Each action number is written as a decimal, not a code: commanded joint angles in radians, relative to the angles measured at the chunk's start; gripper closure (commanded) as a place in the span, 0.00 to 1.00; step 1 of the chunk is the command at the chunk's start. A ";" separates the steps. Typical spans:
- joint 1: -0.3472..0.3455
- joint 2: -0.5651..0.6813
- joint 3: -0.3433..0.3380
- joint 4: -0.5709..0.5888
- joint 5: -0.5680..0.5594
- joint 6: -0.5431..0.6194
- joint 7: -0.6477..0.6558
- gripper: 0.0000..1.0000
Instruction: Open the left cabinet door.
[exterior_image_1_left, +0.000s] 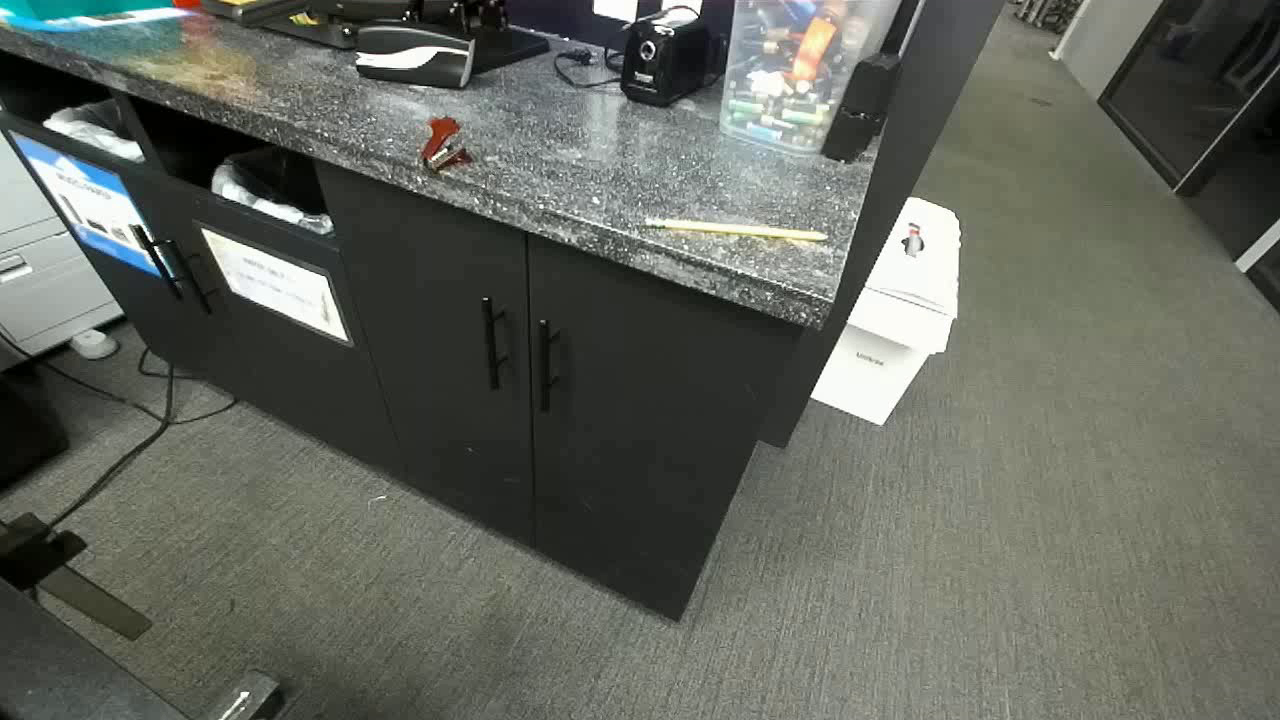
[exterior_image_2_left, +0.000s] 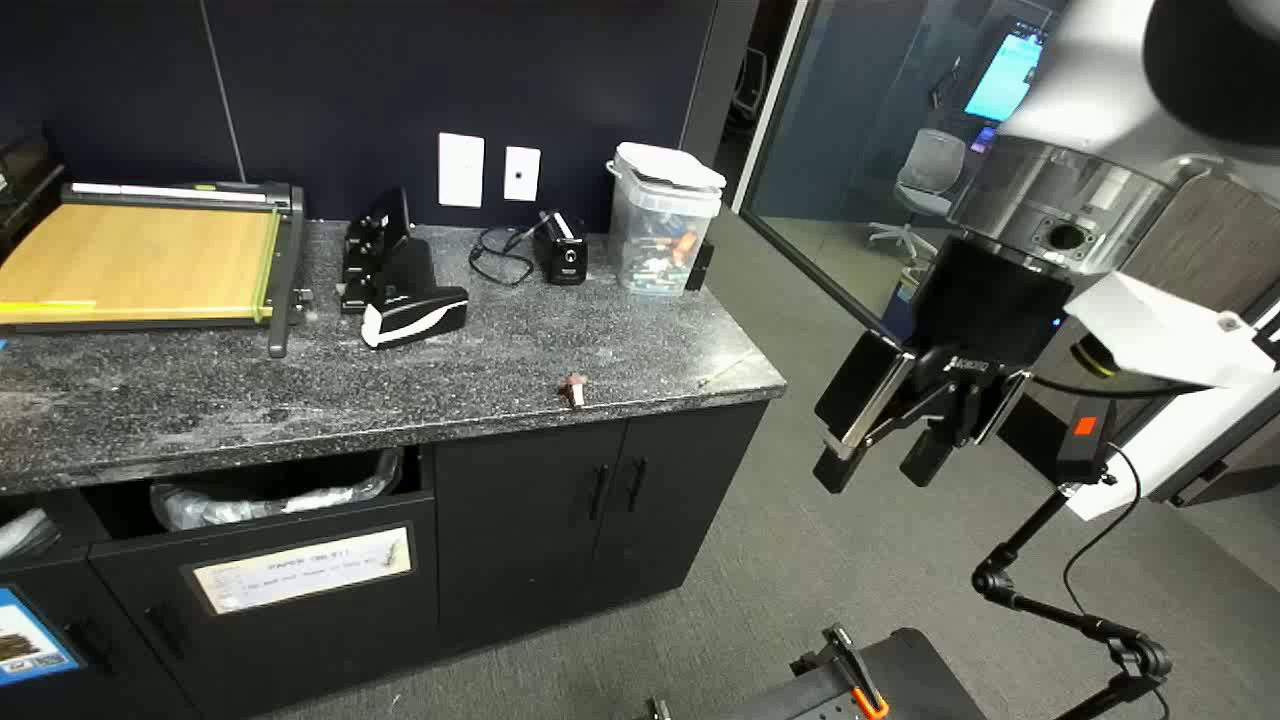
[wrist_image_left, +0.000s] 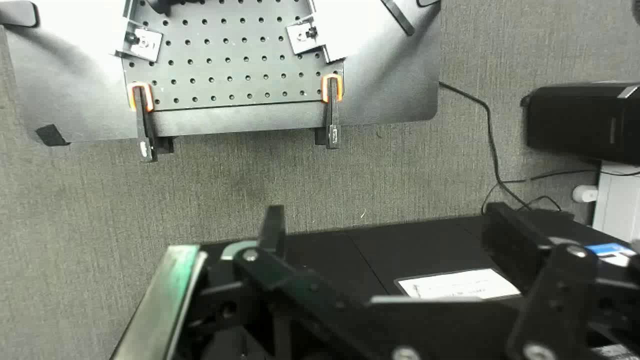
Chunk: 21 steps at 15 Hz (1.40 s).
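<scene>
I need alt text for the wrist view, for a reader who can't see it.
The open, empty gripper spans the lower part; beyond it show part of the left cabinet door and a black panel with a white sign. Gray carpet crosses the middle, and a perforated plate with two orange-and-black clamps is at the top.

in an exterior view we get the arm (exterior_image_2_left: 1085, 95) cut off top & rt, paper trimmer (exterior_image_2_left: 140, 262) cut off lt, sign (exterior_image_2_left: 303, 568) too sm. for us to read fully. wrist view: blurry gripper (wrist_image_left: 391, 218) blocks pt. of the left cabinet door (wrist_image_left: 327, 250).
</scene>
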 joint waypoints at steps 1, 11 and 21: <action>-0.014 0.000 0.011 0.002 0.005 -0.003 -0.006 0.00; -0.019 0.045 0.009 0.016 0.003 0.027 -0.009 0.00; -0.052 0.615 0.014 0.084 -0.093 0.599 0.025 0.00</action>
